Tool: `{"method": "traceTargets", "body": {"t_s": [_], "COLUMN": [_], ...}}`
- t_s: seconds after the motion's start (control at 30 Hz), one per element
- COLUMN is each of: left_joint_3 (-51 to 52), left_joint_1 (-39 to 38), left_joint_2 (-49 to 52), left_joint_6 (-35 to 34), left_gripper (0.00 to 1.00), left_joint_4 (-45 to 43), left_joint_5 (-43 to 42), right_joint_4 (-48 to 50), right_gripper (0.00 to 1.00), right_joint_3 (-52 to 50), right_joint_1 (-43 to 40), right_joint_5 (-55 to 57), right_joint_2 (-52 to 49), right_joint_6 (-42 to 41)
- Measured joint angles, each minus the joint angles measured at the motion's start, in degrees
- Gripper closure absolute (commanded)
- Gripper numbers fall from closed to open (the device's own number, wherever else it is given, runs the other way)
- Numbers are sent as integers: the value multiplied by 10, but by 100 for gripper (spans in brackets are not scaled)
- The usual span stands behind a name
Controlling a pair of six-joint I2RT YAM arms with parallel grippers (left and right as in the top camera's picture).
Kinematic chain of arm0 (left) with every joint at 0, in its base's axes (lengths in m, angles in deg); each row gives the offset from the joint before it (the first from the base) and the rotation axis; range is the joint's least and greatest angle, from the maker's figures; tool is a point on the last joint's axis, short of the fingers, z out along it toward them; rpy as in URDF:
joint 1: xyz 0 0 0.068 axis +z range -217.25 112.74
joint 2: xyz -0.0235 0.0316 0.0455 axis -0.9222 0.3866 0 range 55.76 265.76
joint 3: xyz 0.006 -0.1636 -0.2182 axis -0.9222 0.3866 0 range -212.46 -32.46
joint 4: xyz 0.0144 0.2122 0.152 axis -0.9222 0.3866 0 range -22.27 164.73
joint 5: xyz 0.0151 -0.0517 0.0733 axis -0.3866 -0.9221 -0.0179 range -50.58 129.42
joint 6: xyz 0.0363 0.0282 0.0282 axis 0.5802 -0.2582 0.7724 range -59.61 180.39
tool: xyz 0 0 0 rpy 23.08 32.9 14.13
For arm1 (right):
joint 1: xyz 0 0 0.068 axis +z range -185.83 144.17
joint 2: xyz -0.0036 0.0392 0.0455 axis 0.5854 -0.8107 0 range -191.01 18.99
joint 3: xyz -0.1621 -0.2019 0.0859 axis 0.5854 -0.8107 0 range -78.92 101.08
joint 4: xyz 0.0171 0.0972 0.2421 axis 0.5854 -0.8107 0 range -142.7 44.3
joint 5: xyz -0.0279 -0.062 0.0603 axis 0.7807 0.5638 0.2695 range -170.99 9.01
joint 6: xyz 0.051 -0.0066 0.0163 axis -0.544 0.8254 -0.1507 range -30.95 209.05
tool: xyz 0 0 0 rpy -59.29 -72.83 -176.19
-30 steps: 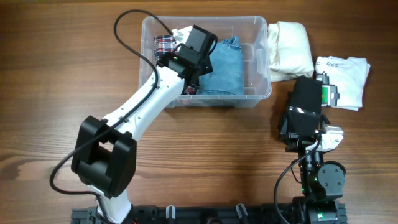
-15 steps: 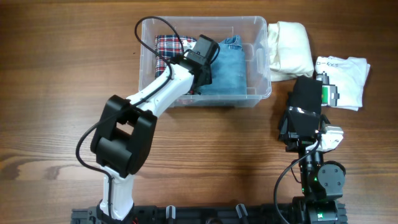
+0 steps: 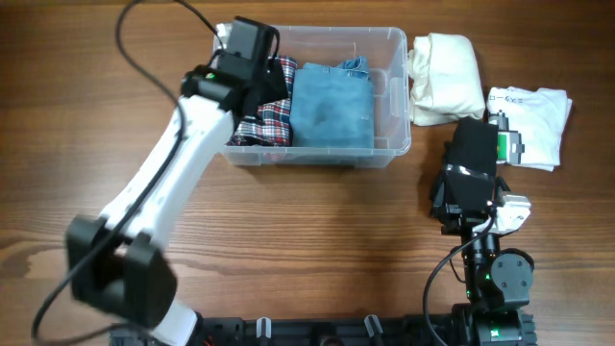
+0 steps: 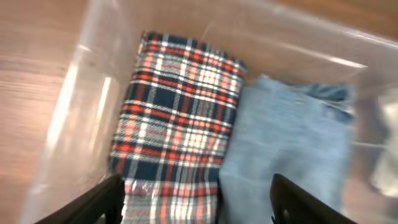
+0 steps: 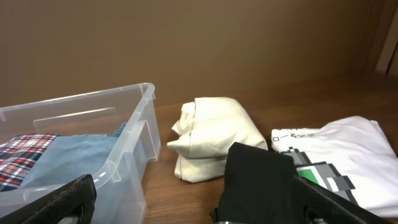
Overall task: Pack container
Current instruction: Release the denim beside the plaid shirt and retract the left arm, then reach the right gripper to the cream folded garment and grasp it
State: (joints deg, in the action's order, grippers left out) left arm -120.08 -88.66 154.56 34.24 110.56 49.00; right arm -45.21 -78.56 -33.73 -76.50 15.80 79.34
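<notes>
**Left arm pulls out to the container's far-left corner**

Since a second ago the left arm has swung out of the middle of the container [image 3: 396, 96] to its far-left corner. The plaid shirt [image 3: 267, 108] it covered now lies flat. The left end effector [image 4: 196, 190] hangs over the shirt with its fingers spread wide and nothing between them.

The container sits at the far middle of the bench [image 3: 317, 240], which is bare wood in front of it and to its left. A cream bundle [image 3: 444, 77] lies just beside its right wall, with a white T-shirt [image 3: 533, 120] further right.

Inside, the plaid shirt fills the left part and a folded blue garment [image 3: 332, 106] lies against it. A bare strip of floor is left at the right end.

The container is clear plastic with rounded corners and a thick rim.

The right end effector [image 5: 196, 186] is spread open low over the bench, behind a black cloth [image 5: 261, 177] that overlaps the T-shirt.
</notes>
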Motion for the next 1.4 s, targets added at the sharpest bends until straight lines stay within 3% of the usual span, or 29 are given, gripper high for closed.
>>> {"method": "traceTargets", "body": {"t_s": [0.1, 0.23, 0.4, 0.53, 0.73, 0.9, 1.07, 1.2, 1.4], "left_joint_3": [0, 0, 0, 0, 0, 0, 0, 0, 0], "left_joint_1": [3, 39, 148, 245, 309, 324, 324, 324, 324], "left_joint_2": [-38, -61, -62, -62, -62, -62, -62, -62, -62], "left_joint_6": [0, 1, 1, 2, 2, 2, 2, 2, 2], "left_gripper": [20, 0, 0, 0, 0, 0, 0, 0, 0], "left_joint_4": [33, 100, 172, 200, 229, 230, 231, 231, 231], "left_joint_5": [0, 0, 0, 5, 5, 4, 4, 4, 4], "right_joint_4": [0, 0, 0, 0, 25, 16, -188, -342, -453], "right_gripper": [0, 0, 0, 0, 0, 0, 0, 0, 0], "right_joint_3": [0, 0, 0, 0, 1, 36, 252, 443, 591], "right_joint_1": [0, 0, 0, 0, 0, 0, 1, 1, -1], "right_joint_5": [0, 0, -2, -34, -103, -183, -247, -257, -266], "right_joint_2": [0, 0, 0, 0, 0, -20, -156, -326, -513], "right_joint_6": [0, 0, -5, -67, -204, -216, -140, -75, -47]}}
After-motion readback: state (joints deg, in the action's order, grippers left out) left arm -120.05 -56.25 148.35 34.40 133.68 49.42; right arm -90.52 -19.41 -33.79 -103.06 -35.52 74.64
